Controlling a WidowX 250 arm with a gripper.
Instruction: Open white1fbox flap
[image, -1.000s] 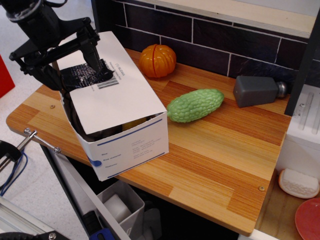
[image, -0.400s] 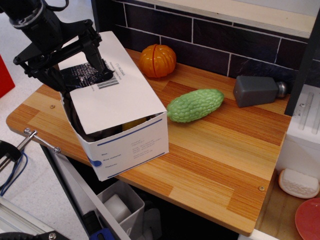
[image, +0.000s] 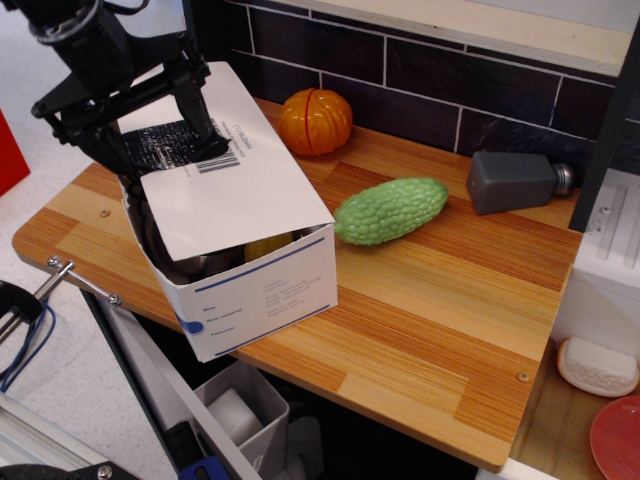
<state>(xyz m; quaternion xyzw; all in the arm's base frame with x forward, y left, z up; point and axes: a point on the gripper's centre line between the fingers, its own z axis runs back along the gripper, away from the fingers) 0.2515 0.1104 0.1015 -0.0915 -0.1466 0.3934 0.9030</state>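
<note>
The white1fbox stands at the front left corner of the wooden counter, its blue-striped side facing me. Its flap lies over the top, raised a little, so a dark gap shows along the front with something yellow inside. The flap bears a black tape patch and a barcode. My black gripper is at the flap's far left end with its fingers wide apart. One finger rests on the flap by the barcode. The other finger is past the flap's left edge.
An orange pumpkin sits behind the box and a green bumpy gourd lies right of it. A grey bottle lies by the tiled wall. A white appliance stands at the right. A metal clamp handle sticks out at the counter's left edge.
My gripper has moved up and slightly right. The flap's left end has risen a little with it, and the front gap is slightly wider.
</note>
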